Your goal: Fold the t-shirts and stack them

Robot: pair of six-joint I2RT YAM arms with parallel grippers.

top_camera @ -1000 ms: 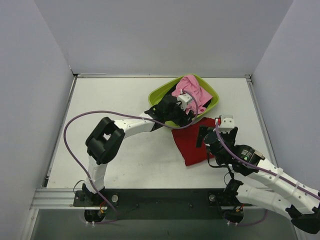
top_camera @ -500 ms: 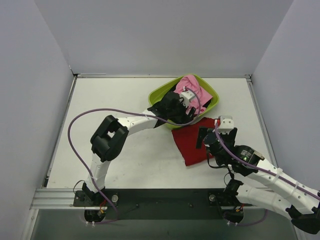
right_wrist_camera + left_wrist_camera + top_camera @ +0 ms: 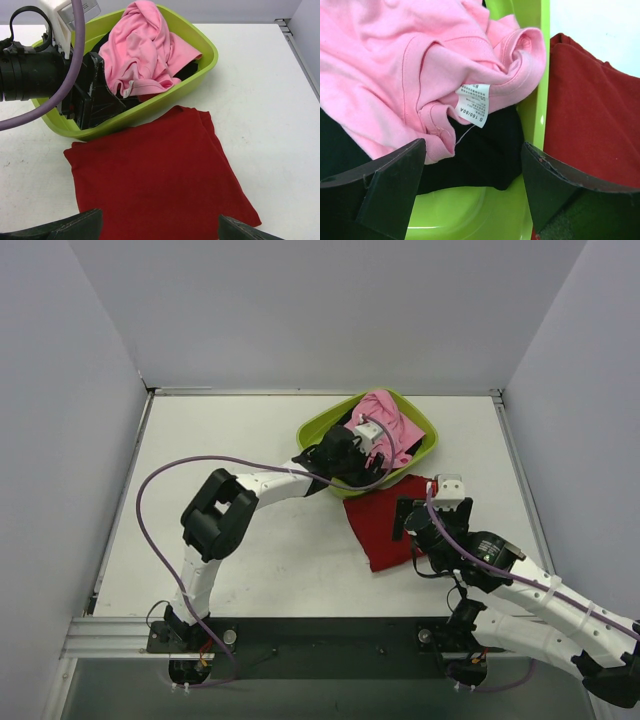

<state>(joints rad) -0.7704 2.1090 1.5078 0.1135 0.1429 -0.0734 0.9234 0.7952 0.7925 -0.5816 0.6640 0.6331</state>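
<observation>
Left tool (image 3: 472,150) spread apart, inside green tub (image 3: 536,115), over crumpled pink t-shirt (image 3: 395,65). Right tool (image 3: 159,220) spread apart above folded red t-shirt (image 3: 155,170), flat on counter (image 3: 270,100).

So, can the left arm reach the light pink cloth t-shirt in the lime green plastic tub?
Probably yes: its open left hand reaches into the tub, with the pink t-shirt uncovered just ahead of it.

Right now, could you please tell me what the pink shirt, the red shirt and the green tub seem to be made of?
Pink shirt: soft matte knit cloth, likely cotton; stitched seams, sewn care label.
Red shirt: similar matte cloth, lying folded flat.
Green tub: smooth, slightly glossy moulded plastic, judging by its rigid rim.
</observation>
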